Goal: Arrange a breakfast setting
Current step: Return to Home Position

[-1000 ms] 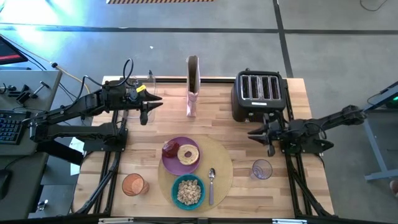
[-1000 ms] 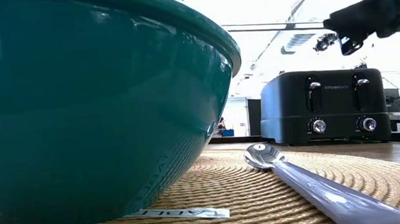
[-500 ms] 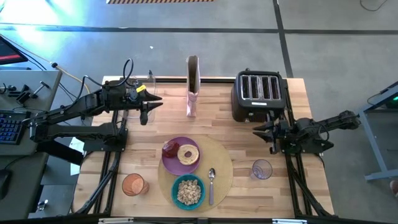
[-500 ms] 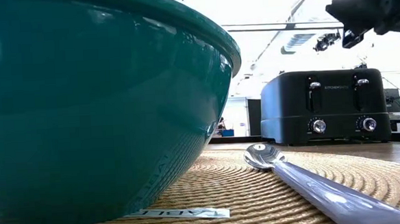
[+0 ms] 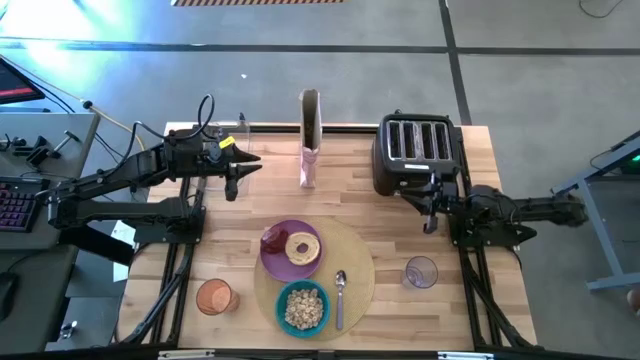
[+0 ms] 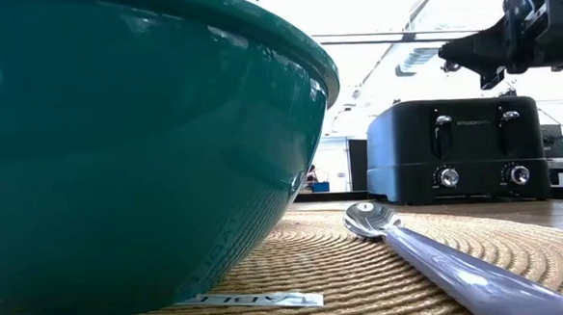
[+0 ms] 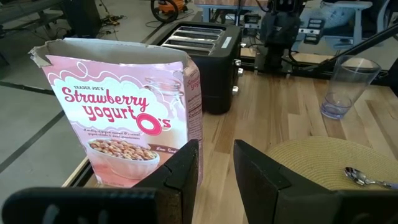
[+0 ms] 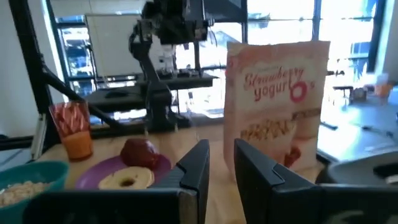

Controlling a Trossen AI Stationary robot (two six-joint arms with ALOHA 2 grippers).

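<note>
table [image 5: 250,210]: light wood, holds all the things
toaster [image 5: 417,150]: black, 4 slots, at the back right of the table
cereal box [image 5: 310,140]: pink, stands up at the back middle, top open
L hand [image 5: 232,183]: up over the back left of the table, left of the cereal box; fingers [image 7: 186,168] a bit apart, nothing btwn them
R hand [image 5: 430,215]: over the right side of the table, just in front of the toaster; fingers [image 8: 199,165] a bit apart, holds nothing
mat [image 5: 358,255]: round, tan, at the front middle of the table
plate [image 5: 283,268]: purple, on the back left part of the mat, its left edge sticks out past the mat
bagel [image 5: 303,248]: lies flat on the plate, right side
red fruit [image 5: 272,238]: on the plate, right beside the bagel, on its left
bowl [image 5: 281,298]: teal, on the mat, just in front of the plate
cereal [image 5: 303,309]: in the bowl
spoon [image 5: 340,296]: on the mat, just right of the bowl, round end to the back, purple handle to the front
cup [image 5: 214,297]: orange, on the bare table left of the mat, near the bowl
glass [image 5: 421,271]: clear, stands on the table right of the mat, in front of the R hand
</note>
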